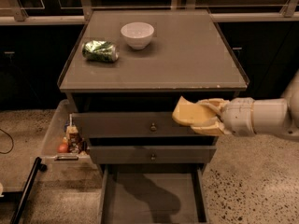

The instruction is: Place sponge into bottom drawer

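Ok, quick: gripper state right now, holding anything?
Gripper: shut on the sponge, held in the air in front of the top drawer, toward its right end, above the open bottom drawer.
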Available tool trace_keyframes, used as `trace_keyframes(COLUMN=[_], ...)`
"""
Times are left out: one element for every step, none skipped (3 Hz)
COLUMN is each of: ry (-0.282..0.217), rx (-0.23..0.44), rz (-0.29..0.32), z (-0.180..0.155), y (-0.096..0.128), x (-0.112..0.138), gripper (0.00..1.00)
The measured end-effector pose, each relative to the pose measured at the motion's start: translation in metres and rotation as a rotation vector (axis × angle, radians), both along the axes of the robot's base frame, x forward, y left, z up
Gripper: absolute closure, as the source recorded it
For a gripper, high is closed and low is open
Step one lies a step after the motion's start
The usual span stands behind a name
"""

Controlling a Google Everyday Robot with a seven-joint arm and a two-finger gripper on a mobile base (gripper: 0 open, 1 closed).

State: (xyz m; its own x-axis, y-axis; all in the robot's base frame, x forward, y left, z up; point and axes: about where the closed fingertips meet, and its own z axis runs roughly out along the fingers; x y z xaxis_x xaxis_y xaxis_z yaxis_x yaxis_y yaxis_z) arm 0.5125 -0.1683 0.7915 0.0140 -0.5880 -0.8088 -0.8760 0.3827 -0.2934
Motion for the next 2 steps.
trace_keyframes(ry=[0.059, 0.062], rx=[0.011, 0.012], rz=[-0.011, -0.01], z=[-0.0455, -0.047], y=[-0.007, -0.0062], x=[-0.0119, -0.0123], gripper=[1.0, 1.0])
